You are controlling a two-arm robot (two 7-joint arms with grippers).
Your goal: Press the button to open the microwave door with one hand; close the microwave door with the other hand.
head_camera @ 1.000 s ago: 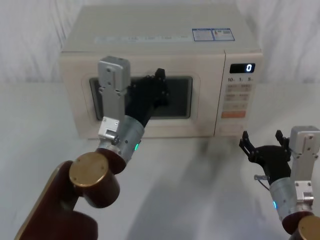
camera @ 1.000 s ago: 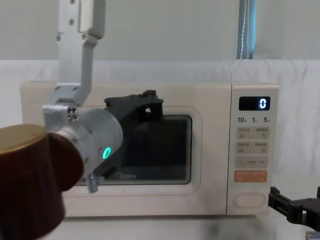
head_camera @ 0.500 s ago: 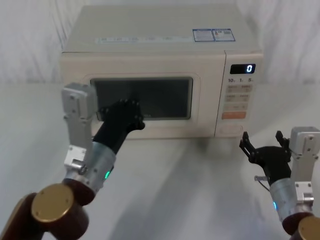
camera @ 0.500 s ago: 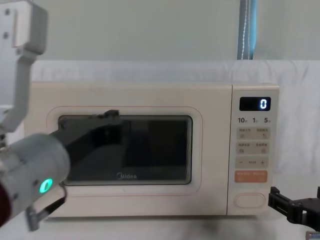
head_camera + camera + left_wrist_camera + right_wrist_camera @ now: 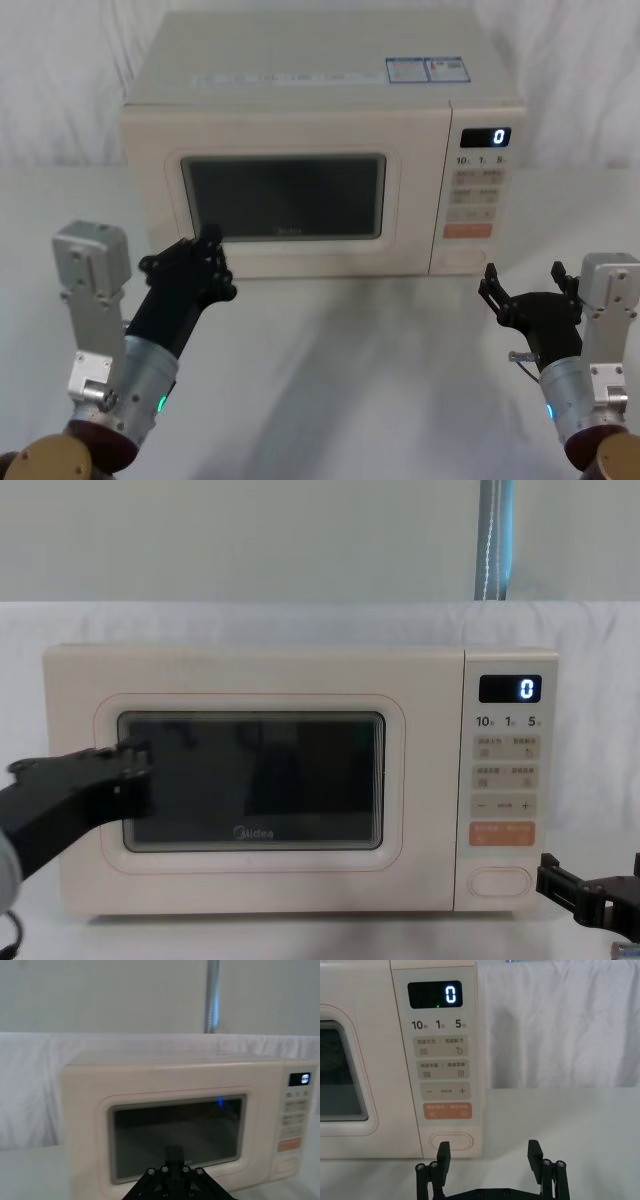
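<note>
Left gripper [image 5: 195,262], jaws pressed together, has backed off the microwave door [image 5: 283,195], now flush shut; right gripper [image 5: 490,1160], jaws spread, waits before the button [image 5: 451,1141]; task looks complete.

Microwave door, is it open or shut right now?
Shut. The microwave door sits flush with the control panel, no gap at its edge. The left tool is in front of its lower left corner.
</note>
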